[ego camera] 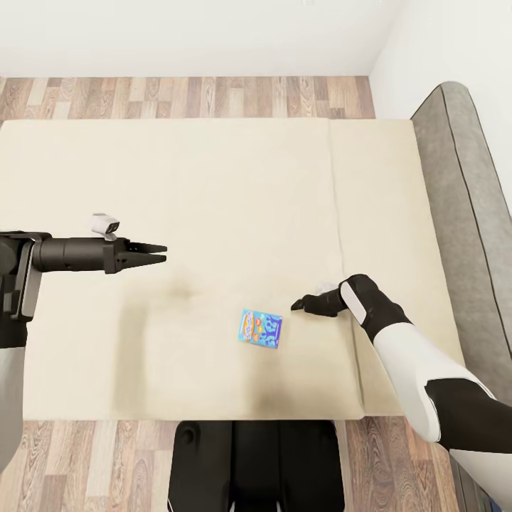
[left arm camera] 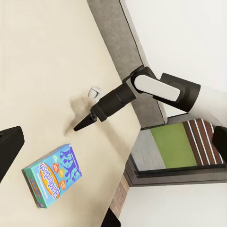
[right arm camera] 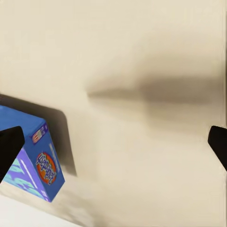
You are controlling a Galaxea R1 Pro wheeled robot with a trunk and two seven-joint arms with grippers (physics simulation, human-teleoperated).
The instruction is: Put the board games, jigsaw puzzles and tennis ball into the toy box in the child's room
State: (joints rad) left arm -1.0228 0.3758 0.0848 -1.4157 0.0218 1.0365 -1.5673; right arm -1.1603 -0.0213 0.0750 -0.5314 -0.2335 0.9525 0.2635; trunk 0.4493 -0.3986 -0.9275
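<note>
A blue board game [ego camera: 261,328] with bright print lies flat on the beige bed [ego camera: 213,178], near its front edge. My right gripper [ego camera: 299,306] hovers low just right of the box, pointing at it. Its fingers stand apart at the edges of the right wrist view, where the box [right arm camera: 33,161] sits beside one finger and nothing is between them. My left gripper [ego camera: 160,254] is open and empty, held out over the mattress well to the left of the box. The left wrist view looks across the box [left arm camera: 52,176] to the right gripper [left arm camera: 80,125].
The grey headboard [ego camera: 462,213] runs along the bed's right side against a white wall. Wood-plank floor [ego camera: 185,96] lies beyond the far edge and at the near edge by my base [ego camera: 256,462]. A green and striped panel [left arm camera: 175,144] sits past the headboard's near end.
</note>
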